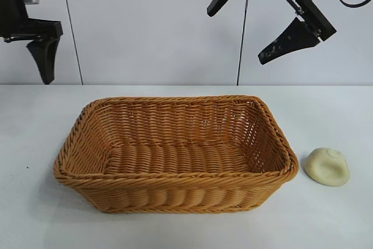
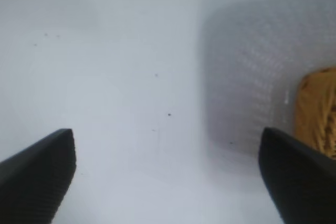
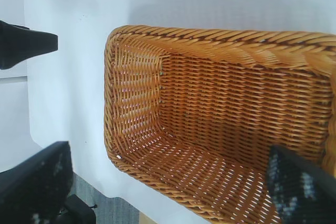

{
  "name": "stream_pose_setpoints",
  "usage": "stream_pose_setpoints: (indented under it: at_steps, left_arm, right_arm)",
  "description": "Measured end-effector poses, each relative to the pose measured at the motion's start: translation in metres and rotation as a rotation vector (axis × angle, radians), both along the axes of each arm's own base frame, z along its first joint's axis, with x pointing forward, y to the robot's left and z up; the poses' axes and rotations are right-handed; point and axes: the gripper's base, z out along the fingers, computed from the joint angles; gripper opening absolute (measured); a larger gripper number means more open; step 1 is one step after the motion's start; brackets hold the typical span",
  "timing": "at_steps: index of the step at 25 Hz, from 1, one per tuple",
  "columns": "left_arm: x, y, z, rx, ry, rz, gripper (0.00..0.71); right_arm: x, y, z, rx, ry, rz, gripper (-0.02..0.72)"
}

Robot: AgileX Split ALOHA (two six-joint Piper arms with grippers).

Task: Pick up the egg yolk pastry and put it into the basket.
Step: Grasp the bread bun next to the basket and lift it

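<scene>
Pastry (image 1: pixel 327 167) on table at basket's (image 1: pixel 175 193) 3 o'clock, just beside rim, untouched. Right gripper (image 1: pixel 247 21) high at 12, jaws apart, empty.
Left wrist: left gripper (image 2: pixel 168 174) apart, moving.
Right wrist: pastry unseen; descent risks clipping rim, squashing soft pastry.

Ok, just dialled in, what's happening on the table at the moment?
Nothing is held yet. The egg yolk pastry sits on the table just right of the basket, which has nothing in it. The right tool hangs open, high above the basket's right end. The left tool is open too, on the move at the far left.
</scene>
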Motion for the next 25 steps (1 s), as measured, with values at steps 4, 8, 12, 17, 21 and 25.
stream_pose_setpoints:
  at_steps: [4,8,12,17,21,25]
  left_arm:
    - [-0.002,0.017,0.012,-0.002,-0.027,0.038,0.696]
    - [-0.011,0.015,0.04,-0.032,-0.093,0.04,0.696]
    - [-0.03,0.014,0.082,-0.064,-0.193,0.039,0.696]
    - [-0.079,0.015,0.119,-0.062,-0.268,0.007,0.696]
    - [-0.132,0.017,0.125,-0.056,-0.268,-0.014,0.696]
    - [-0.19,0.02,0.117,-0.05,-0.259,-0.027,0.696]
  right_arm:
    - [0.0,0.0,0.0,0.0,0.0,0.0,0.694]
    - [0.0,0.0,0.0,0.0,0.0,0.0,0.694]
    - [0.0,0.0,0.0,0.0,0.0,0.0,0.694]
    - [0.0,0.0,0.0,0.0,0.0,0.0,0.694]
    - [0.0,0.0,0.0,0.0,-0.001,-0.001,0.694]
    - [0.0,0.0,0.0,0.0,-0.001,-0.001,0.694]
